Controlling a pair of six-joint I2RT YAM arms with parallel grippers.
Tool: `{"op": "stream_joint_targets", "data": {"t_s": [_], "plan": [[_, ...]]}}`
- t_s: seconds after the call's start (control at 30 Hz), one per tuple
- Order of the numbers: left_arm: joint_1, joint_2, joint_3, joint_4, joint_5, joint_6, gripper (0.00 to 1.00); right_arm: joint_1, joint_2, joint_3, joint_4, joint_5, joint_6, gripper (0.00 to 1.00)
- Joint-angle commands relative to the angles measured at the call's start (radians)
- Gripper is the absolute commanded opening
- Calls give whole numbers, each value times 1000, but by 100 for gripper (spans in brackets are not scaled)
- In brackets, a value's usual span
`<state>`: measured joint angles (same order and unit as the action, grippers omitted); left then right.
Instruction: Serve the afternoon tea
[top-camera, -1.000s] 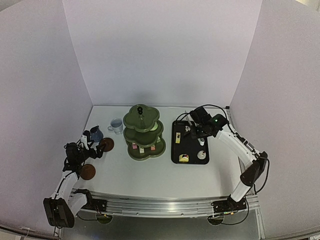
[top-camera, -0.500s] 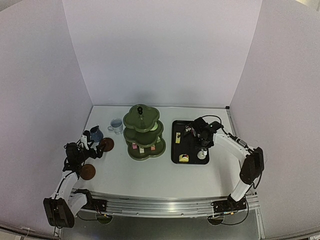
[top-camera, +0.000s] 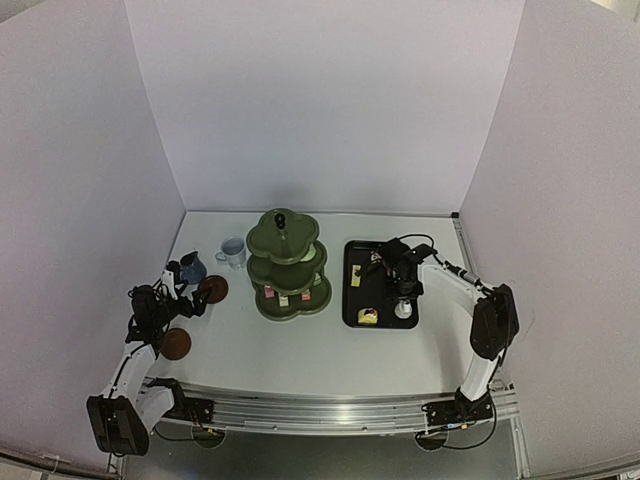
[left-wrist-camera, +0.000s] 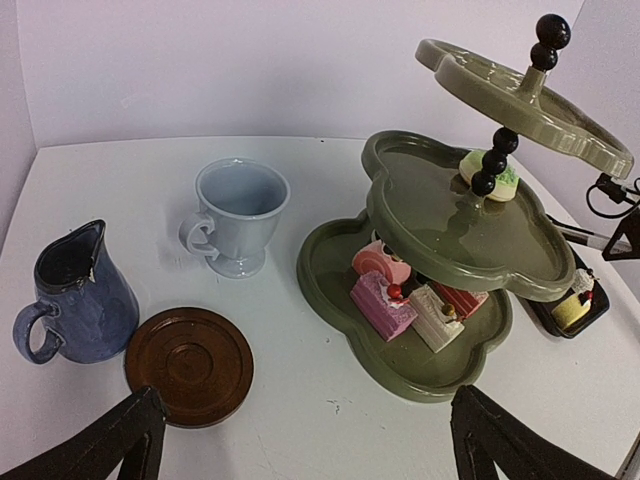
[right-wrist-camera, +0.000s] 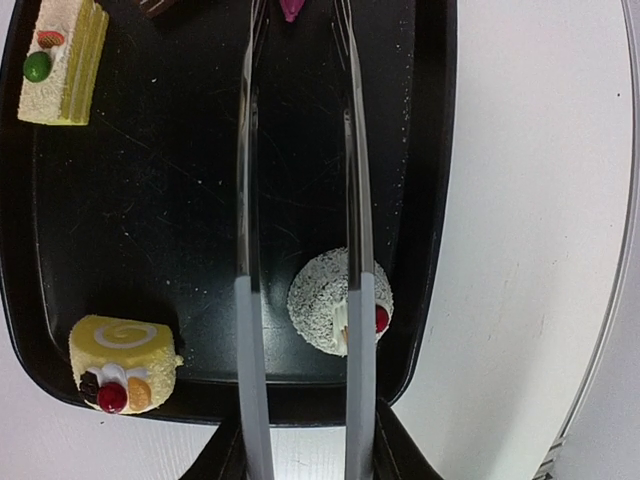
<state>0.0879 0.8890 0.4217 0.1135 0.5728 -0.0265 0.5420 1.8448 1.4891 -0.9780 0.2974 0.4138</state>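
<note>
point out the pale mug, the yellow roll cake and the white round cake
pale mug (left-wrist-camera: 245, 230): left wrist view, outer wall
yellow roll cake (right-wrist-camera: 120, 352): right wrist view, top face
white round cake (right-wrist-camera: 315, 300): right wrist view, left half

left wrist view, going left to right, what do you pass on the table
blue jug -> pale mug -> stand -> tray
</note>
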Motion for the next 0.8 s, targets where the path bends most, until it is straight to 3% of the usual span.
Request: {"op": "stream_joint_targets", "data": {"t_s": [0.0,0.13,0.27,0.4,0.77], "plan": [[-1,-8,6,19,-2,-3,99,-12,15,3,28,21,9,32],[-1,-4,7,22,-2,-2,99,-27,31,12,48,18,-10,29],[-1,-2,9,26,-3,-4,99,-31,38,36,56,18,-28,10],[-1,-10,6,23,-7,-4,100,-32,7,28,54,30,-25,0],[-1,11,4,78,-20,-56,99,-26,-187,109,-40,158,-29,0]]}}
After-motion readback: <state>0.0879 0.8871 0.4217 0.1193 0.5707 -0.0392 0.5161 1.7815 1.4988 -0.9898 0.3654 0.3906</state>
